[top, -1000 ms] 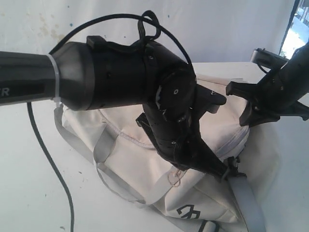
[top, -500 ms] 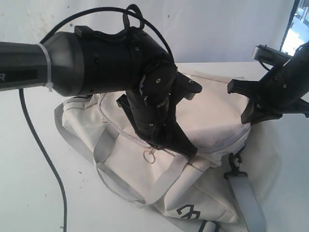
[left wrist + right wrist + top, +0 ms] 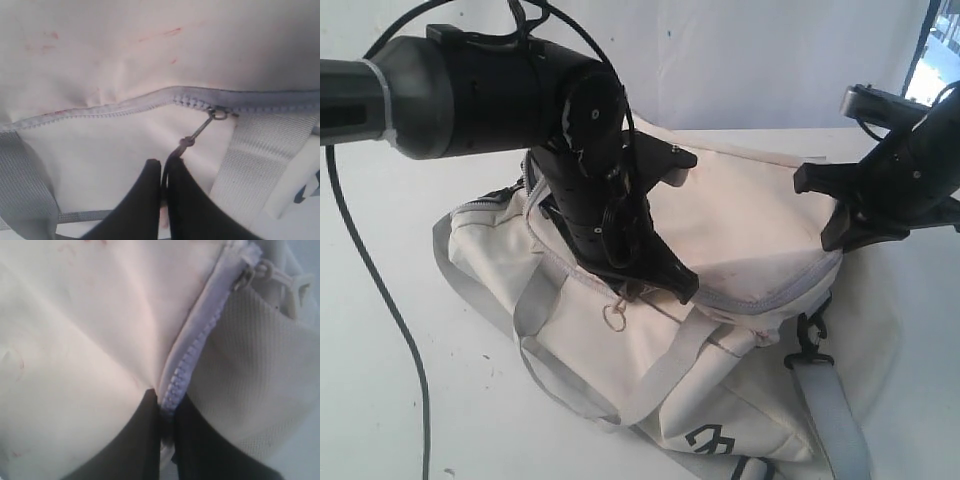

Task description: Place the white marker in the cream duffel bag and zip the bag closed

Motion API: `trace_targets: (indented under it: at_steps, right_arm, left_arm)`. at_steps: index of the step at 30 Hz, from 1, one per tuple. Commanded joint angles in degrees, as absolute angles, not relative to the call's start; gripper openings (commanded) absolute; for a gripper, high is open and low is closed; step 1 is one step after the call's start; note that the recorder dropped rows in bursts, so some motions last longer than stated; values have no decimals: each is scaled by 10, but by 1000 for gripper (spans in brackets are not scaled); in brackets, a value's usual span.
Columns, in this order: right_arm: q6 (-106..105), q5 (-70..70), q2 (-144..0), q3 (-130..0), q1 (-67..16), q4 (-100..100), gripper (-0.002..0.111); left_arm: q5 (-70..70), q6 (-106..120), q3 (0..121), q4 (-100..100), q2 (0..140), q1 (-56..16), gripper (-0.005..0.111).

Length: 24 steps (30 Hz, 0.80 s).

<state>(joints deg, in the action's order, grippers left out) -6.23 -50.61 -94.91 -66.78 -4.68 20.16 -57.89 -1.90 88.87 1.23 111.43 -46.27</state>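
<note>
Left arm [image 3: 470, 85] has tracked leftward across the top of the cream duffel bag [image 3: 740, 230] over the last second, taking the zipper pull [image 3: 200, 129] along; right arm [image 3: 920, 160] hasn't moved. Left gripper [image 3: 163, 170] is clenched on the pull's thin cord, fingers pressed together, and the link runs taut up to the slider [image 3: 218, 114] on the grey zipper [image 3: 115, 107]. Beyond the slider, a grey webbing handle [image 3: 250, 165] lies just beside it. Left wrist is bent steeply down, forearm coming in level from the left edge, fingers angled onto the bag's front upper edge. Right gripper [image 3: 166, 412] is pinched shut on the zipper tape [image 3: 192, 360] at the bag's right end, arm reaching in from the right and tilted down-left. Bag sits on the white table [image 3: 400, 400], shoulder strap clip [image 3: 807, 345] hanging at its right front. White marker isn't visible in any view.
</note>
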Motion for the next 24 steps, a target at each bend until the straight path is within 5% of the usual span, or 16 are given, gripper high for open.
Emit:
trace_targets:
  at_steps: [1,6,12,24]
  right_arm:
    - [-91,-508,-943,-665,-45,169,0]
    - [-161,-532,-935,-668,-46,169,13]
    - [-194,-570,-907,-668,-46,169,71]
    - [-349,-672,-860,-668,-60,268,61]
  left_arm:
    - [-611,30,887,17,1107,-458,0]
    - [-614,46,887,21,1107,-458,0]
    - [-610,65,887,21,1107,-458,0]
    - [-610,107,887,21,1107,-458,0]
